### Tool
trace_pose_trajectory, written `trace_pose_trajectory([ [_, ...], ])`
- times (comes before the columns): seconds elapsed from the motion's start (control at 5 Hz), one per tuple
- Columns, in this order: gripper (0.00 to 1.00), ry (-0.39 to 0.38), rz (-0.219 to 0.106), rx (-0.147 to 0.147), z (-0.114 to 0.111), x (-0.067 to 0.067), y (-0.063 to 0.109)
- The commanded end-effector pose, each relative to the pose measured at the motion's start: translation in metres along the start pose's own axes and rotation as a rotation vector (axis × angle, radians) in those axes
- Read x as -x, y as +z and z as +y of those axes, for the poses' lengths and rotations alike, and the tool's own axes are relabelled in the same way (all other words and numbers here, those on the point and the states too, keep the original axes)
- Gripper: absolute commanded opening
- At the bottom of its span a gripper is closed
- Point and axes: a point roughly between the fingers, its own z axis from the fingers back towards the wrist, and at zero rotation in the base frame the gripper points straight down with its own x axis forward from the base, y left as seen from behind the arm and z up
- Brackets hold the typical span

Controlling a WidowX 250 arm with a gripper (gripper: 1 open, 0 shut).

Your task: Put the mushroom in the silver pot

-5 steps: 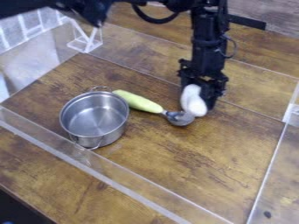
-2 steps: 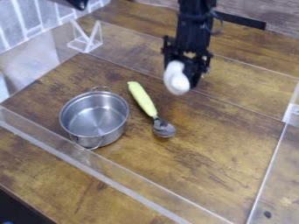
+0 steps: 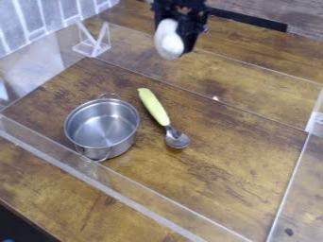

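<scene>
black robot claw (image 3: 175, 28) now clamped on white-stemmed toy mushroom (image 3: 169, 41), raised further toward worktop's far edge; round shiny steel pot (image 3: 102, 128) still awaits it.

Wooden tabletop (image 3: 233, 151) with a clear plastic wall (image 3: 15, 33) along its left side and transparent edging at the right. A shiny steel pot (image 3: 102, 127) and a metal spoon with a yellow-green handle (image 3: 157, 109) lie on the wood, as in a kitchen. Above them reaches a dark robot arm (image 3: 190, 11), which points to a robotics lab or test bench with kitchen things set out. The room beyond the table is out of view.
</scene>
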Motion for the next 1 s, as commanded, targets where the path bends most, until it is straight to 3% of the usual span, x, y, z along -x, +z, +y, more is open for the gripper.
trace_pose_trajectory([
  [0.0, 0.0, 0.006, -0.1, -0.056, 0.013, 0.024, 0.04],
  [0.4, 0.0, 0.159, -0.085, -0.059, 0.043, 0.057, 0.018],
  [0.6, 0.0, 0.257, -0.081, -0.059, 0.047, 0.075, 0.005],
  [0.8, 1.0, 0.329, -0.081, -0.052, 0.049, 0.084, -0.016],
])
